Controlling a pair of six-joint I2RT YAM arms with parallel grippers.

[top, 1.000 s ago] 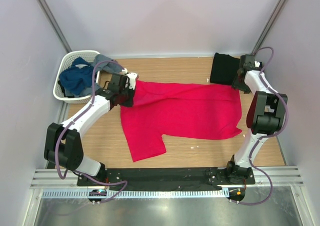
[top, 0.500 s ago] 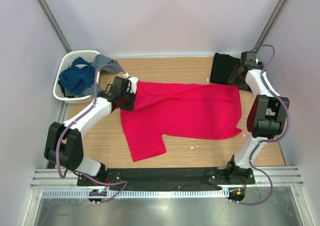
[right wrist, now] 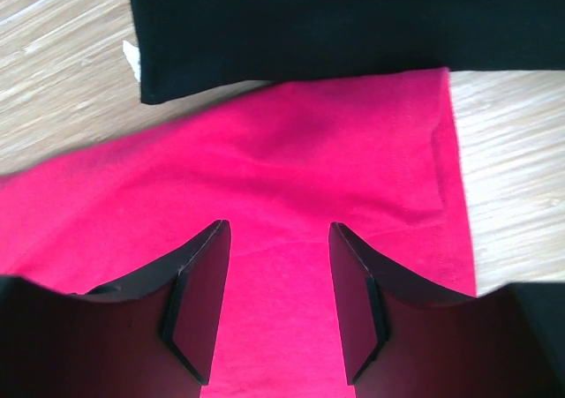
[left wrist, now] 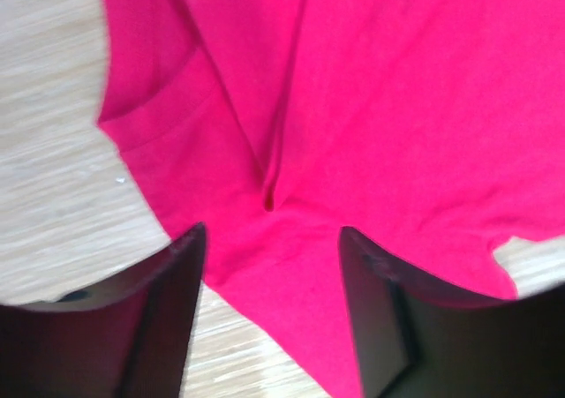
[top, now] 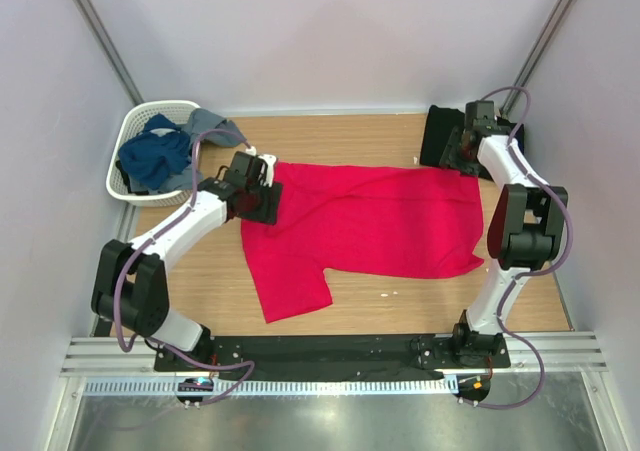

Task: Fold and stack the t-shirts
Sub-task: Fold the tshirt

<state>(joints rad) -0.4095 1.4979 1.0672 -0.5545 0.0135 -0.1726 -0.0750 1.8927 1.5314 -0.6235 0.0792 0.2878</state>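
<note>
The red t-shirt (top: 370,216) lies spread on the wooden table, one sleeve pointing toward the near edge. A folded black t-shirt (top: 440,136) lies at the back right, touching the red one's far right corner. My left gripper (top: 262,207) hovers over the red shirt's left edge. In the left wrist view the left gripper (left wrist: 272,232) is open, with red cloth (left wrist: 380,107) and a small pinched ridge below it. My right gripper (top: 455,161) is over the far right corner. The right wrist view shows the right gripper (right wrist: 278,228) open above red cloth (right wrist: 265,160), the black shirt (right wrist: 335,18) just beyond.
A white lattice basket (top: 128,131) with blue and grey clothes (top: 155,156) stands at the back left corner. Grey walls close in the table (top: 400,306) on three sides. A black rail holding the arm bases runs along the near edge.
My left gripper was shut on the red shirt's left edge and has opened, letting the cloth drop. My right gripper has shifted left along the back, toward the black shirt.
</note>
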